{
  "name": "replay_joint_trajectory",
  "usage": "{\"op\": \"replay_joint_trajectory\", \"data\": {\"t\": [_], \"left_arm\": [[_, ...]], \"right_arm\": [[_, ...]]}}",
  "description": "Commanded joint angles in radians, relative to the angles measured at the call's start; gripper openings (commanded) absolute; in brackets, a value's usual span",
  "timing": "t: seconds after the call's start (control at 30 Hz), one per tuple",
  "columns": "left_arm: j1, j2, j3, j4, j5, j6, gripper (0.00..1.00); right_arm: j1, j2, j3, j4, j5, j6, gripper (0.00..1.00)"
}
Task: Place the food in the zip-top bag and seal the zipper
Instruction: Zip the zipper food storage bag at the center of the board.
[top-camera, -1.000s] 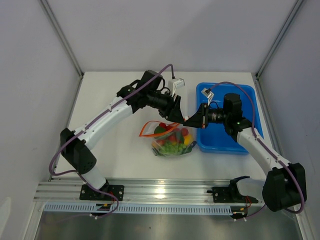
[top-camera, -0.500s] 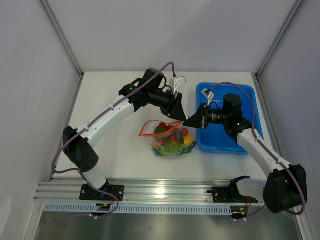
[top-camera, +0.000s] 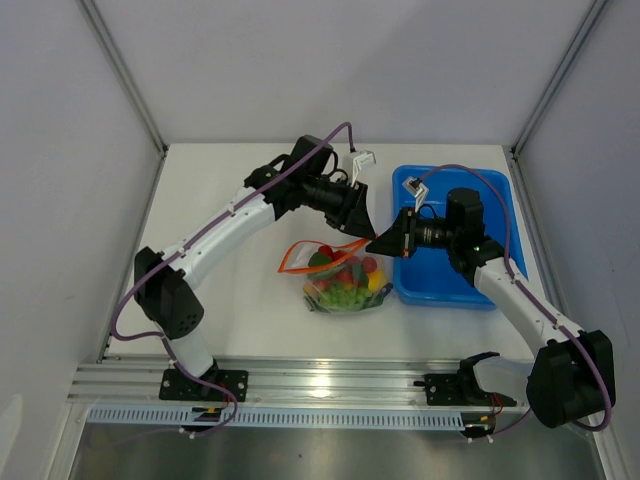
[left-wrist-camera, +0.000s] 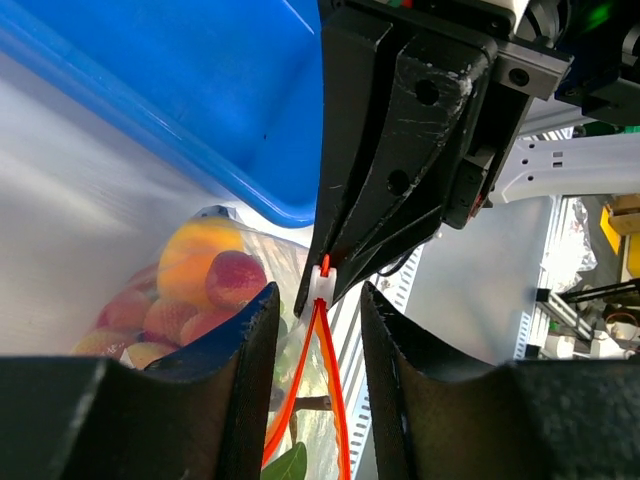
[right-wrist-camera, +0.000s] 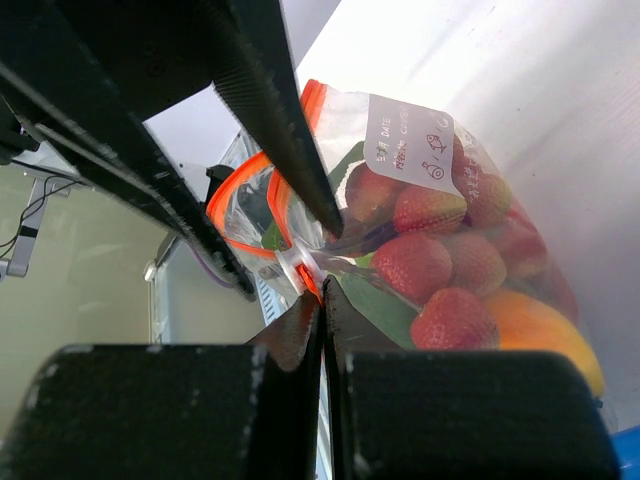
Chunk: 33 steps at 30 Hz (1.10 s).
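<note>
Zipper (top-camera: 289, 262) runs left-right; right jaws clench its end, left jaws parted astride it.

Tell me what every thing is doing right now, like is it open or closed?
Clear crinkly plastic zip-top bag: standing on the table, mouth open.
Orange-red zipper strip: unsealed, its two sides apart.
Small toy foods: inside the bag.
Blue plastic tub: upright beside the bag.
Left gripper: open, straddling the zipper.
Right gripper: shut on the zipper's end.
</note>
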Motion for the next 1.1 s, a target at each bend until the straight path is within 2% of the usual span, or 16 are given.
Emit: {"op": "replay_joint_trajectory", "data": {"t": [0.0, 0.23, 0.57, 1.07], "left_arm": [[0.006, 0.004, 0.048, 0.022, 0.031, -0.011, 0.37], [0.005, 0.004, 0.042, 0.020, 0.036, -0.011, 0.29], [0.003, 0.013, 0.036, 0.016, 0.048, -0.006, 0.01], [0.000, -0.013, 0.000, -0.030, -0.017, 0.052, 0.01]], "right_arm": [[0.004, -0.030, 0.005, 0.019, 0.004, 0.012, 0.00], [0.006, -0.027, 0.005, 0.017, 0.003, 0.012, 0.00], [0.009, -0.022, -0.001, 0.020, 0.015, 0.030, 0.00], [0.007, -0.034, -0.013, 0.006, 0.089, 0.062, 0.00]]}}
